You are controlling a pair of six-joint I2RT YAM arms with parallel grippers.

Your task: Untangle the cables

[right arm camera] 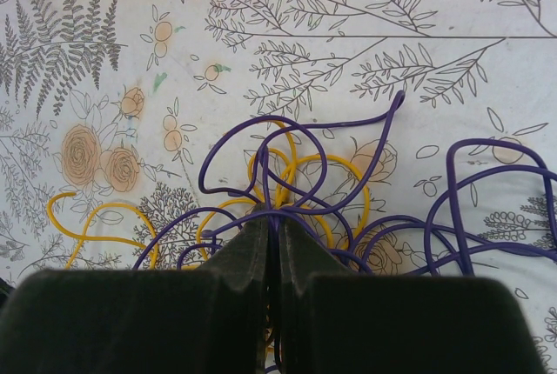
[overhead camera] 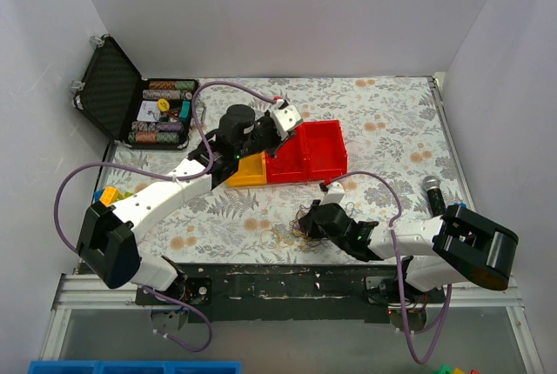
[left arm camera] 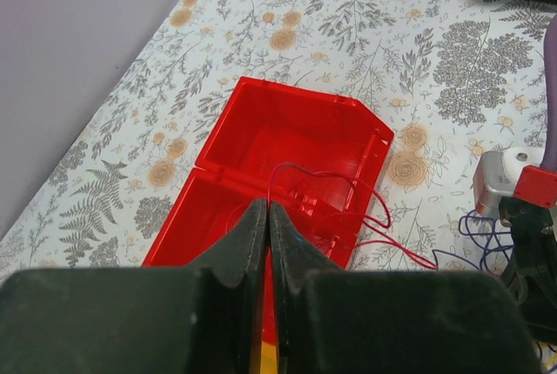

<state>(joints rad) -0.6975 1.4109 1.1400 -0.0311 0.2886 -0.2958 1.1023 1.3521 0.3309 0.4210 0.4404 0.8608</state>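
Observation:
The cables are thin wire loops. My left gripper (overhead camera: 270,146) (left arm camera: 268,207) hovers over the back left part of a red bin (left arm camera: 296,139) and is shut on a thin red wire (left arm camera: 370,210), which loops over the bin and runs down to the table on the right. My right gripper (overhead camera: 312,217) (right arm camera: 270,217) sits low on the floral cloth, shut on purple wire loops (right arm camera: 261,126) tangled with yellow loops (right arm camera: 87,210). The rest of the bundle (overhead camera: 298,224) lies just left of it. More purple loops (left arm camera: 480,228) show in the left wrist view.
The red bin (overhead camera: 318,152) adjoins an orange bin (overhead camera: 248,171) mid-table. An open black case of poker chips (overhead camera: 130,104) stands at the back left. A microphone (overhead camera: 432,190) lies at the right. Coloured bricks (overhead camera: 109,193) sit at the left edge.

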